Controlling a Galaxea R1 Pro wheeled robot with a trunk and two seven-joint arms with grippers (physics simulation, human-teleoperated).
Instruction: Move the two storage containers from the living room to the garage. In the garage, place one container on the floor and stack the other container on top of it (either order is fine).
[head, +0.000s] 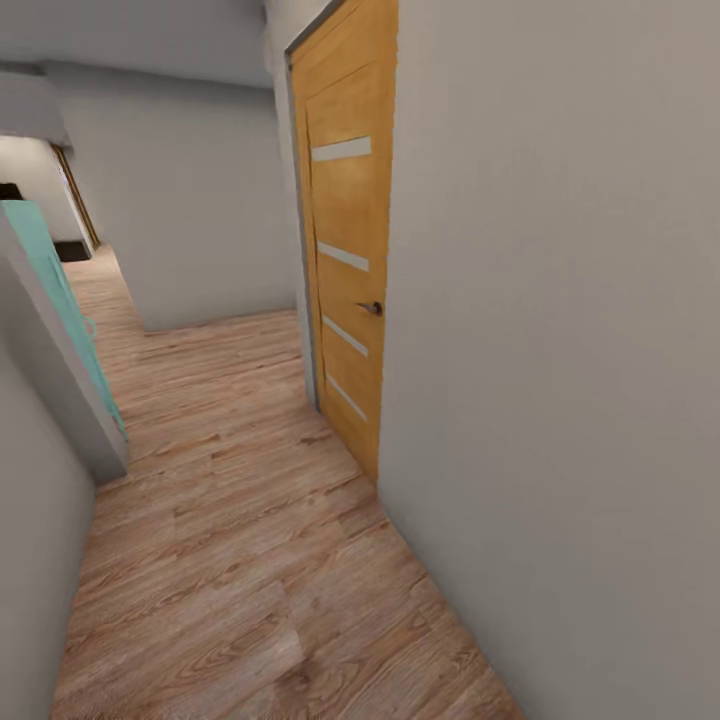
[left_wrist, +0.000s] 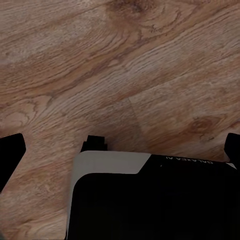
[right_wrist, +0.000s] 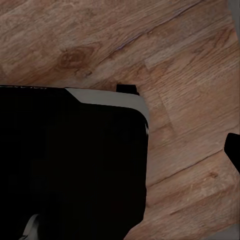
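Storage containers: none to be seen at this moment; their whereabouts cannot be told from here.

Step in hand, by judgement: transit through a corridor, either toward a container or toward the garage. The next move calls for steering the base clear of the close right-hand wall (head: 560, 400).

Wood plank floor (head: 240, 520): light, runs the length of the corridor.

Wooden door (head: 345, 230): orange, slatted with pale strips, dark handle (head: 371, 308), shut, set in the right-hand wall.

Teal panel (head: 45, 270): at the left edge, behind a grey wall corner.

Left hand (left_wrist: 120, 145): dark fingertips wide apart over the planks, holding nothing.

Right hand: one fingertip (right_wrist: 233, 150) in sight; spread cannot be told.

Writing: small white lettering (left_wrist: 187, 159) on the robot's dark body, appears to read "GALAXEA".
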